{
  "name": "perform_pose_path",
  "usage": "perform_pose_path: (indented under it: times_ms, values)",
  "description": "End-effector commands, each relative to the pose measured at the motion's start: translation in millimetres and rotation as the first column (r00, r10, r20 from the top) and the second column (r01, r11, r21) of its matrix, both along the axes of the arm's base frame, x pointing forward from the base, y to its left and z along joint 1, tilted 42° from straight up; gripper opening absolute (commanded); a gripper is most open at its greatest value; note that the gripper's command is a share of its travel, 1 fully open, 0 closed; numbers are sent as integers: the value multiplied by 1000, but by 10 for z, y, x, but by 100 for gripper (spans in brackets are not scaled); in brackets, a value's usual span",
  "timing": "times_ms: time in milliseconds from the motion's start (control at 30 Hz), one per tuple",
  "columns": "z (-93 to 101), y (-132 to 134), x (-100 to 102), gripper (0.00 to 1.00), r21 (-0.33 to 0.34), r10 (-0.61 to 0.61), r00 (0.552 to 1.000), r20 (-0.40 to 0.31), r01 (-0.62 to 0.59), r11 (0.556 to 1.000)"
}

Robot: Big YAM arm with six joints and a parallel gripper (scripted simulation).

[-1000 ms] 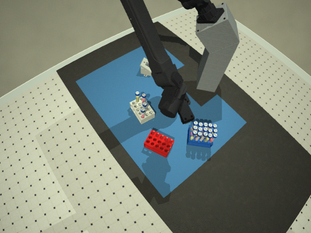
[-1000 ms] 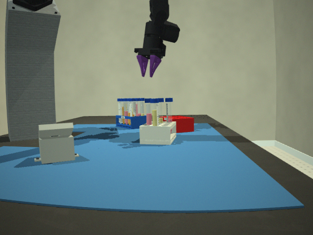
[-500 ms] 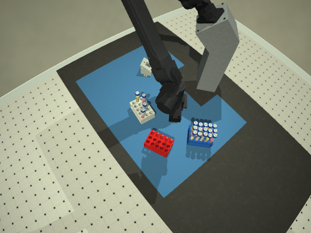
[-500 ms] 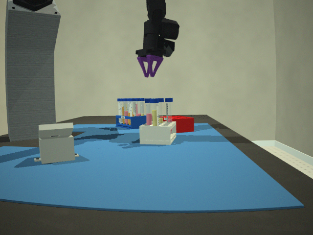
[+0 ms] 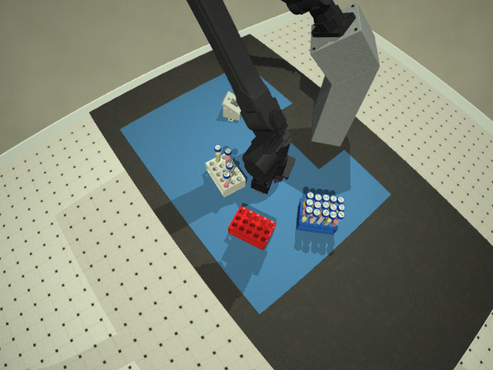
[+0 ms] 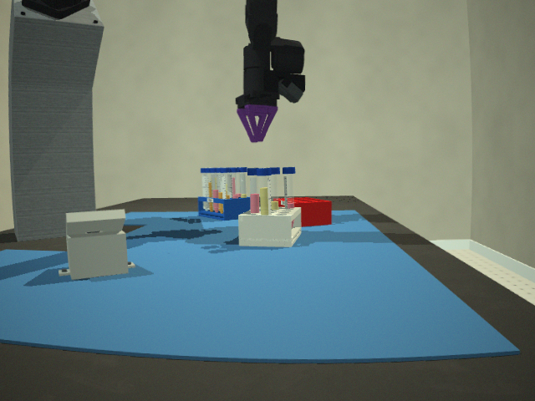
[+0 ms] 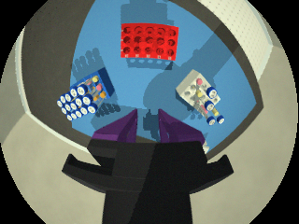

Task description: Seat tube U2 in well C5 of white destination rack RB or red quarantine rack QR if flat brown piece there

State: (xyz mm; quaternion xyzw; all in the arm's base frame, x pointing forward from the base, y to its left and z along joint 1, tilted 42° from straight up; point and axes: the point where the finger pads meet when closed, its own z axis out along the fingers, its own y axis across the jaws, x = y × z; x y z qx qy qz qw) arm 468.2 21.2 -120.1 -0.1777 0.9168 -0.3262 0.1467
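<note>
The blue source rack RA (image 5: 320, 213) stands on the blue mat, full of blue-capped tubes; their cap IDs are too small to read, so I cannot tell which is U2. The white destination rack RB (image 5: 225, 175) holds several tubes. The red quarantine rack QR (image 5: 252, 226) is empty. My gripper (image 6: 257, 138) hangs high above the mat, between RB and RA, pointing straight down. In the wrist view its purple fingers stand a little apart with nothing between them. That view also shows RA (image 7: 84, 95), RB (image 7: 198, 95) and QR (image 7: 149, 41) below.
The grey DONE button box (image 6: 95, 243) stands on the mat to the right of the racks as seen from the base, also in the top view (image 5: 231, 105). A tall grey column (image 5: 342, 79) rises at the mat's back edge.
</note>
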Motion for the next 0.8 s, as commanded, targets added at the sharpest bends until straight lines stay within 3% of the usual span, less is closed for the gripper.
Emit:
perform_pose_path:
  times_ms: [0,300,333,600,667,767]
  values:
    - [162,213,120,30,36,6,997,77,-9,999]
    - [80,108,74,30,22,-4,999,45,3,1000]
    - [164,208,43,30,3,48,999,21,-48,999]
    - [118,160,24,30,-89,227,964,-143,-240,967]
    - [118,160,24,30,-89,227,964,-143,-240,967]
    - [116,160,23,30,-113,290,935,-204,-316,942]
